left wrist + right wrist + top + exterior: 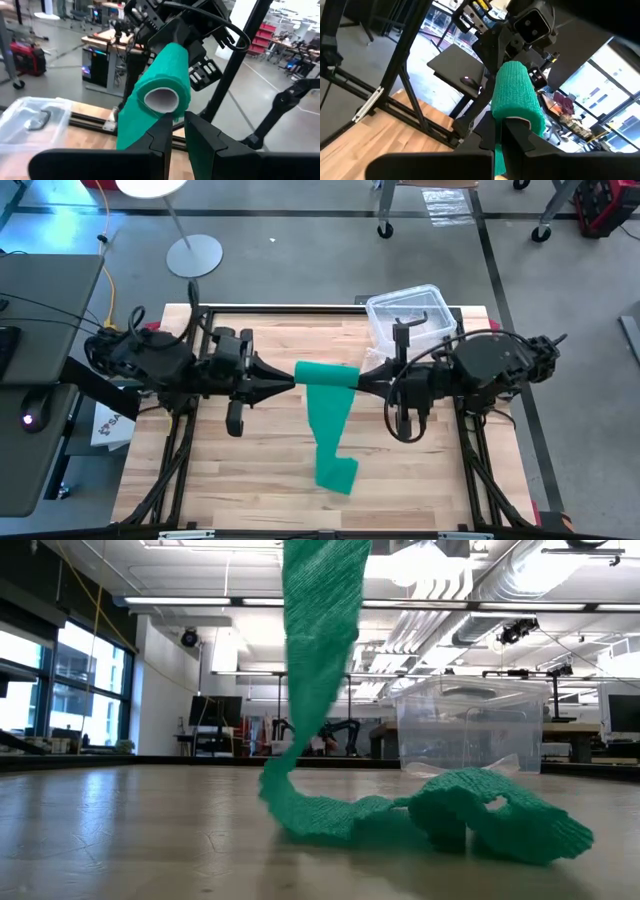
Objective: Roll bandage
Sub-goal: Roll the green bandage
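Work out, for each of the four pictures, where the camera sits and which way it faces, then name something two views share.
High view: above the table, looking straight down; both arms show, the left hand and right hand pinching the bandage roll's ends.
Low view: at tabletop height, looking level toward the room; no arm shows.
Left wrist view: on the left arm, facing the roll and the right arm.
Right wrist view: on the right arm, facing the roll and the left arm.
Shared: high and low views both show the clear box.

No text, label, brand, number or sign is readable on anything in any of the four views.
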### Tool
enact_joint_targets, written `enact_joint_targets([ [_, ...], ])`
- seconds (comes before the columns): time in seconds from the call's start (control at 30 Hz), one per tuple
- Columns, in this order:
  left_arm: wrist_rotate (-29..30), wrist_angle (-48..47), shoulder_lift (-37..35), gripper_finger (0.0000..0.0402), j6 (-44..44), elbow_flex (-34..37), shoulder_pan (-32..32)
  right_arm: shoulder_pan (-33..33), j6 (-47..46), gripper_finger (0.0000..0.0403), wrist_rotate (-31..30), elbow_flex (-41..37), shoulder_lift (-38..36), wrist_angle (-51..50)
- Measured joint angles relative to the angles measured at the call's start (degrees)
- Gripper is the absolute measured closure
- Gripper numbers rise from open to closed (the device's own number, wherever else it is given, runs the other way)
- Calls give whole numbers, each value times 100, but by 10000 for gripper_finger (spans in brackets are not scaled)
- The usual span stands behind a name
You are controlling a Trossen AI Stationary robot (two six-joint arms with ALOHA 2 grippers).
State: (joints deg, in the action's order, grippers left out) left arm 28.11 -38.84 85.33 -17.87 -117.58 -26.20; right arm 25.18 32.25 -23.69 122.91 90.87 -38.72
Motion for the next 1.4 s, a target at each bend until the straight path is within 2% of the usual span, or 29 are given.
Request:
enact_joint_targets([
  [0.17,71,214,11,344,91,0,3,72,-52,402,-31,0,-16,25],
  [0.3,62,614,10,328,642,0,-11,86,-134,402,-8,0,-24,31],
  [0.47,-97,636,37,297,1401,-2,-12,86,-422,402,44,0,-24,1],
  [0.67,-326,548,158,265,1758,-13,-20,96,-676,402,122,0,-54,-3],
  [0.87,73,438,203,260,1867,-11,-80,79,-667,402,83,0,-209,83],
  [1.0,76,702,217,263,2146,4,-115,108,-725,403,507,0,-401,409],
  [1.2,77,1462,387,265,3492,-4,-320,78,-938,403,1592,2,-582,1067],
  [1.4,263,2910,629,266,5057,-2,-559,71,-1134,403,1738,2,-671,1096],
])
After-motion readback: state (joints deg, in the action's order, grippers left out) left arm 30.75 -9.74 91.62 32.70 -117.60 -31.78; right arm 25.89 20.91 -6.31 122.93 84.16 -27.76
